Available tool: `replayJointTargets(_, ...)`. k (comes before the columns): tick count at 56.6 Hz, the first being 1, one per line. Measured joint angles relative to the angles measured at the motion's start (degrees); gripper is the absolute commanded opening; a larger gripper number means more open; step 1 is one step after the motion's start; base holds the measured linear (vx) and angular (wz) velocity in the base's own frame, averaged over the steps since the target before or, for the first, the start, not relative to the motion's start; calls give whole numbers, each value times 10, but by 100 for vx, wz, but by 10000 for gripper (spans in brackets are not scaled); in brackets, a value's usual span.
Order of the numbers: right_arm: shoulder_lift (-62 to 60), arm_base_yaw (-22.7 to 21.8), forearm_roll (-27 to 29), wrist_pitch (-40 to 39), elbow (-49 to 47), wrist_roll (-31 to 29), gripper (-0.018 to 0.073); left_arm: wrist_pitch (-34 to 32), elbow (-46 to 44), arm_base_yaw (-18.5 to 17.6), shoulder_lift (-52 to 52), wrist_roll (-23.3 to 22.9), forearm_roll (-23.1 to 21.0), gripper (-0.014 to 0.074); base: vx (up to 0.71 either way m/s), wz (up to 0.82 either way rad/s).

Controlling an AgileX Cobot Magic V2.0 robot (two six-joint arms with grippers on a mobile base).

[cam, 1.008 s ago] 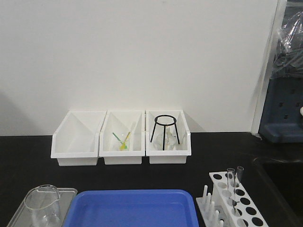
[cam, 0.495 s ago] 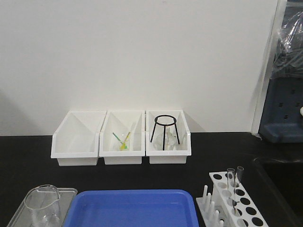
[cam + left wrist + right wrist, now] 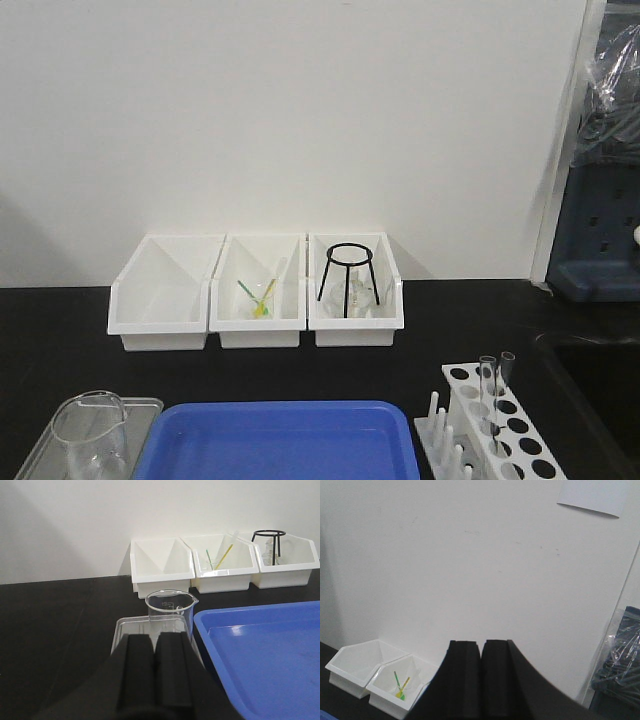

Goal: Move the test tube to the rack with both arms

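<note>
Both tubes, including the test tube (image 3: 487,392), are standing in the rack (image 3: 497,428) at the surface's near right corner, so a careless reach risks tipping them. The left gripper (image 3: 156,652) and right gripper (image 3: 481,672) are holding their fingers together, empty. Behind, three white bins (image 3: 257,292) are lining the wall edge.

Open black tabletop (image 3: 60,320) between the three white storage bins (image 3: 256,292) at the wall and the near items. Near edge crowded: clear glass beaker (image 3: 90,432) on a metal tray, blue plastic tray (image 3: 280,440), white test tube rack (image 3: 500,430) with two upright glass tubes (image 3: 490,395) and pegs. Black wire tripod (image 3: 348,278) sticks up from the right bin.
</note>
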Motion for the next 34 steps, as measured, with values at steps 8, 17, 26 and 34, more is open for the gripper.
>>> replayJointTargets(8, 0, 0, 0, 0, 0, 0, -8, 0, 0, 0, 0, 0, 0, -4, 0, 0)
replayJointTargets(17, 0, 0, 0, 0, 0, 0, -8, 0, 0, 0, 0, 0, 0, -4, 0, 0)
replayJointTargets(26, 0, -1, -2, -1, 8, 1, -8, 0, 0, 0, 0, 0, 1, -4, 0, 0)
replayJointTargets(34, 0, -34, -25, 16, 61, 18, -8, 0, 0, 0, 0, 0, 1, -4, 0, 0)
